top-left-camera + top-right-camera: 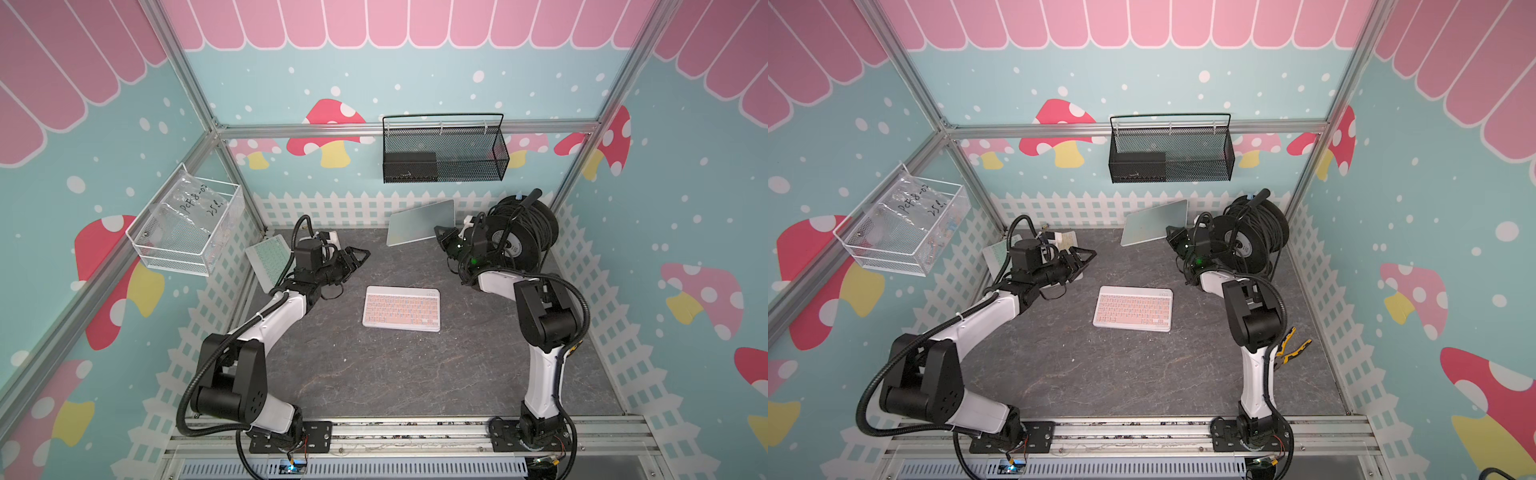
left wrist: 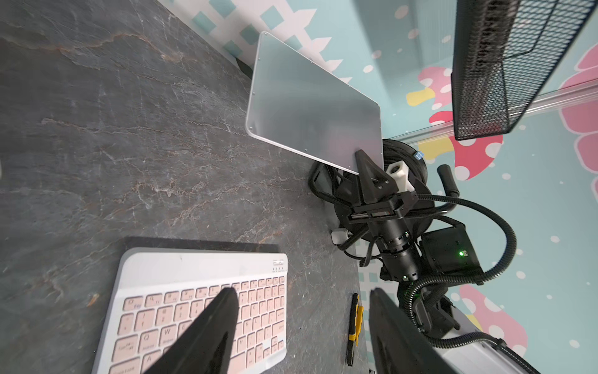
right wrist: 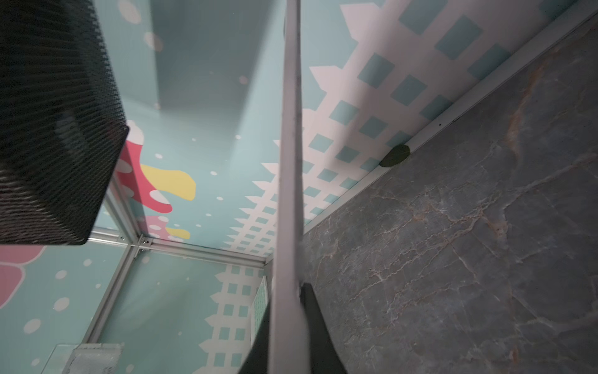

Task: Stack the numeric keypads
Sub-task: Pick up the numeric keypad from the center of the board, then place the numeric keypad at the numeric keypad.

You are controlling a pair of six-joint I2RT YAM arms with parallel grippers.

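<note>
A tilted keypad point(image 1: 420, 222) was pinched at its edge by the right fingers point(image 2: 369, 171); the left fingers point(image 2: 210, 333) were spread near the pink keypad point(image 1: 402, 308).

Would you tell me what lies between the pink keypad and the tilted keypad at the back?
Nothing: only bare tabletop separates the pink keypad from the tilted keypad that the right gripper grips, as both top views and the left wrist view show.
</note>
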